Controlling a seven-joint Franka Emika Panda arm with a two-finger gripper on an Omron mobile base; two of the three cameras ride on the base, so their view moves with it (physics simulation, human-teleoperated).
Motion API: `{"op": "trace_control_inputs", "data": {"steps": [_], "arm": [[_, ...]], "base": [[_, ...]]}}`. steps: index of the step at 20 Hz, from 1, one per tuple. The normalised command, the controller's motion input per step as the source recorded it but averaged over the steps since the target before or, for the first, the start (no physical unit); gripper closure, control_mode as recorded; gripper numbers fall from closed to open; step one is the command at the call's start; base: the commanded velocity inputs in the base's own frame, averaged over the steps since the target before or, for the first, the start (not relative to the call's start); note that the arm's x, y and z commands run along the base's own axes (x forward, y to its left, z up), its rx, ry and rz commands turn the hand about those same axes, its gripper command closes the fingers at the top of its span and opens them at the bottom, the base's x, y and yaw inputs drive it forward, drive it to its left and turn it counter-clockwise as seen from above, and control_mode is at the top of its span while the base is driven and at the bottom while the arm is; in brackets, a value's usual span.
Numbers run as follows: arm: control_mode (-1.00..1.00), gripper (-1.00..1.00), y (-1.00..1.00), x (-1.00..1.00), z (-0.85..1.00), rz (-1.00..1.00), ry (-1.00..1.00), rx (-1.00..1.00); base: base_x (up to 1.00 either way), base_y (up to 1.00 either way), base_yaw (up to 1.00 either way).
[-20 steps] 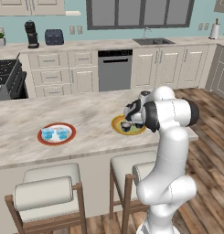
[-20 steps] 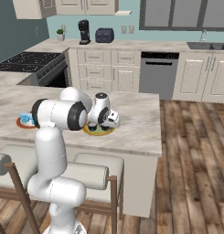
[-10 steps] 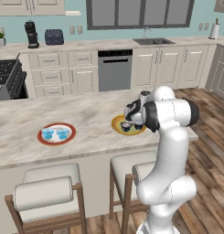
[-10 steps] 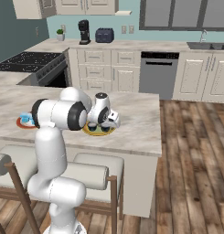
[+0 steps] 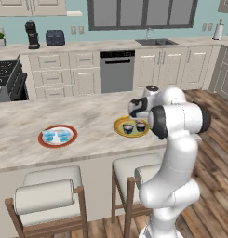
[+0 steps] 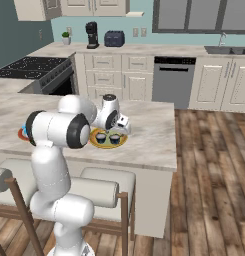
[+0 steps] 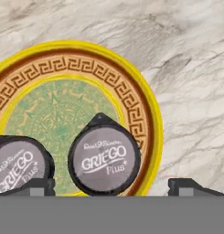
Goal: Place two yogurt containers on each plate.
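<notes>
The yellow plate with a pale greenish centre lies on the island counter, near its right end. Two dark yogurt containers with grey lids stand on it side by side. My gripper hovers just above them, open, its dark fingertips set wide on either side of the right-hand cup and touching nothing. Further left on the counter, the white plate with a red-orange rim carries two pale blue yogurt containers.
Two padded stools stand against the island's near side, under the counter edge. Beyond the island runs a back counter with a dishwasher, a sink and a stove at the left. Wooden floor lies to the right.
The jaws have opened wide and let go of the dark cup, which now stands on the yellow plate. The arm has lifted the gripper up off the cups.
</notes>
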Motion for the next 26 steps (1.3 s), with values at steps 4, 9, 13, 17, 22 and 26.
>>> {"op": "trace_control_inputs", "data": {"steps": [4, 9, 13, 17, 22, 26], "arm": [[-1.0, -1.0, 0.0, -0.87, 0.46, 0.02, -0.01, 0.0], [-1.0, -1.0, 0.13, -1.0, 0.52, 0.03, -0.02, 0.0], [-1.0, -1.0, 0.38, -0.98, 0.61, 0.05, 0.0, 0.0], [-1.0, -1.0, 0.38, -0.59, 0.76, 0.02, 0.0, 0.0], [-1.0, -1.0, 0.17, -0.68, 0.61, 0.03, 0.0, 0.0], [-1.0, -1.0, 0.0, -0.88, 0.48, 0.01, -0.01, 0.0]], "base": [[0.0, 0.0, 0.0], [0.0, 0.0, 0.0], [0.0, 0.0, 0.0], [0.0, 0.0, 0.0], [0.0, 0.0, 0.0], [0.0, 0.0, 0.0]]}}
